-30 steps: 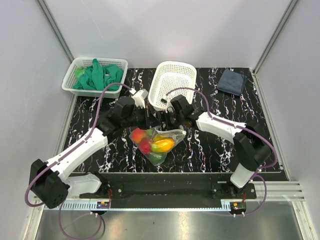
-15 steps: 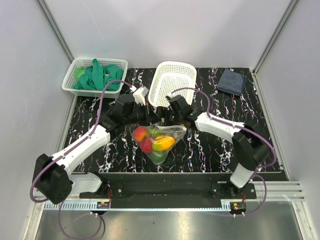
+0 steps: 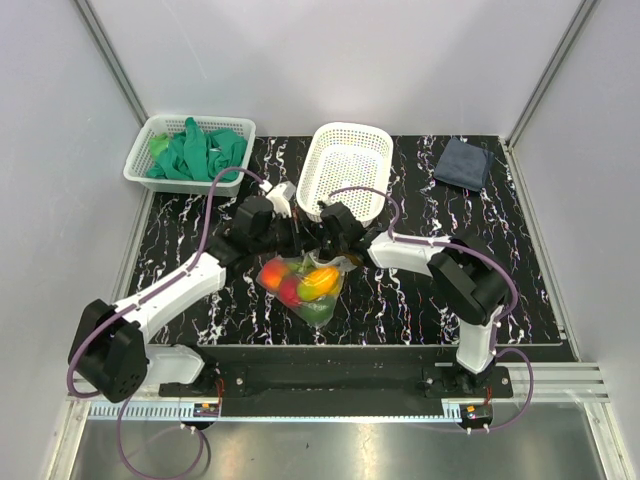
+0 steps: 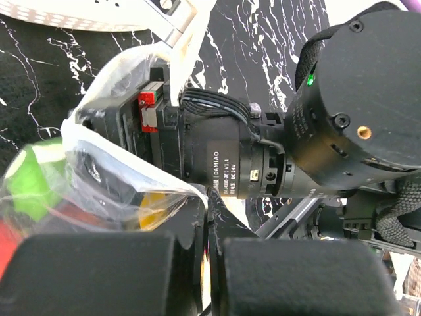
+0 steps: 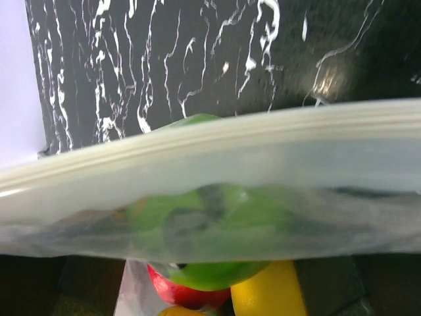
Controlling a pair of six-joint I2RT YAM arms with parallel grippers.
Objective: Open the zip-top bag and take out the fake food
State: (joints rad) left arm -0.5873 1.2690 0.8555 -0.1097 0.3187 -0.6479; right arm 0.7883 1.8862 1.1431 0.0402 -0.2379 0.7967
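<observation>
Two claws meet over the far edge of the zip-top bag [image 3: 345, 266], which lies on the black marbled table [image 3: 430, 300] just on the near side of the white basket [image 3: 347, 165]. The left claw [image 4: 208, 240] is all but closed: its two black pads sit close together, with a fold of the clear film pinched in the thin gap between them. The right claw [image 3: 323, 241] faces it from the other side. In the left wrist view its tip is wrapped in the bag's film, and whether its fingers are apart or clamped cannot be told. In the right wrist view the whitish zip strip [image 5: 210, 148] crosses the whole frame, very close and blurred. The fake food [image 3: 308, 284] is inside the bag. A green piece [image 5: 217, 217] sits right behind the strip, with a red one [image 5: 176, 294] and a yellow one [image 5: 270, 293] below it. A second basket [image 3: 140, 165] at the far left corner holds green cloth [image 3: 198, 150]. A dark cloth [image 3: 463, 162] lies at the far right, well apart from the bag.
</observation>
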